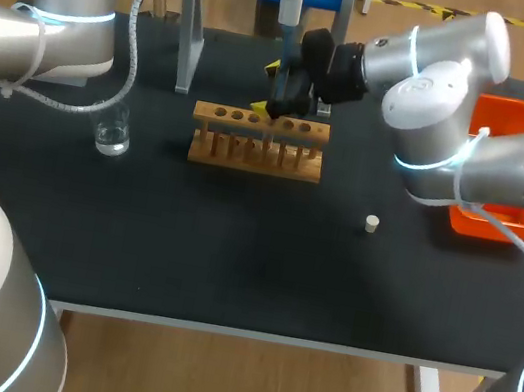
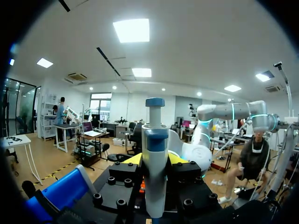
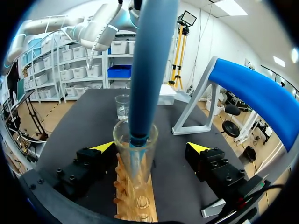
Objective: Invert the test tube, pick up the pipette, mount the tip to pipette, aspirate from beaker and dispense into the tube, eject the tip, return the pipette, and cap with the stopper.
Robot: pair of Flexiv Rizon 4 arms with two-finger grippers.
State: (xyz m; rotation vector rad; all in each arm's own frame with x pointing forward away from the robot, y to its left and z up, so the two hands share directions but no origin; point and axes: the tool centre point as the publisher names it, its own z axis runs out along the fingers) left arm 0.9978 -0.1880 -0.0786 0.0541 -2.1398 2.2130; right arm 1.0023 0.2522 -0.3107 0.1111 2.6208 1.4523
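The desk (image 1: pixel 232 252) carries the rack (image 1: pixel 258 145) at its middle. My left fingers (image 2: pixel 133 159) are clamped on the pipette (image 2: pixel 155 154), which hangs upright over the rack with its tip down inside the tube (image 3: pixel 139 170). Its body looks like stiff plastic of no great weight, and the grip on its barrel seems sound to me. The beaker (image 1: pixel 112 137) stands well apart, toward my left arm. My right fingers (image 3: pixel 103 147) stand wide, one on each side of the tube, neither pressing it as far as I can tell. The tube sits upright in a rack hole. It is thin glass, so light, slick and breakable; I would take it gently on the wall just under the rim. The stopper (image 1: pixel 372 224) sits on the desk near the rack, toward my right arm. It is small, light and likely to skid, so it is best pinched by its sides.
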